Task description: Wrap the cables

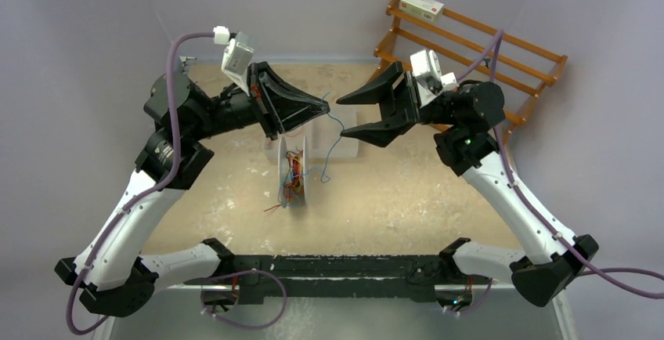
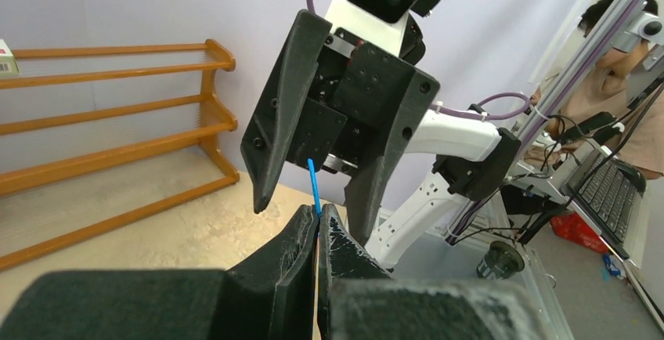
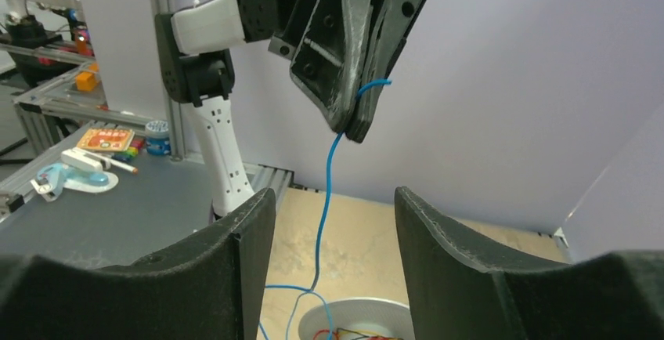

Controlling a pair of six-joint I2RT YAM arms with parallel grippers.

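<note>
My left gripper (image 1: 327, 106) hangs above the table, shut on the top end of the blue cable (image 1: 336, 138). From there the cable drops in a loose curl to the white spool (image 1: 295, 172), which holds a tangle of red-orange cables (image 1: 293, 177). In the left wrist view the blue cable (image 2: 312, 182) sticks up out of the closed tips (image 2: 318, 211). My right gripper (image 1: 342, 117) faces the left one, open. In its wrist view the blue cable (image 3: 323, 199) hangs between its fingers (image 3: 333, 193) and touches neither. The spool (image 3: 368, 312) lies below.
A wooden rack (image 1: 470, 42) with a small box (image 1: 421, 5) on top stands at the back right, close behind the right arm. A white block (image 1: 359, 138) sits on the table under the right gripper. Walls close in the table on three sides.
</note>
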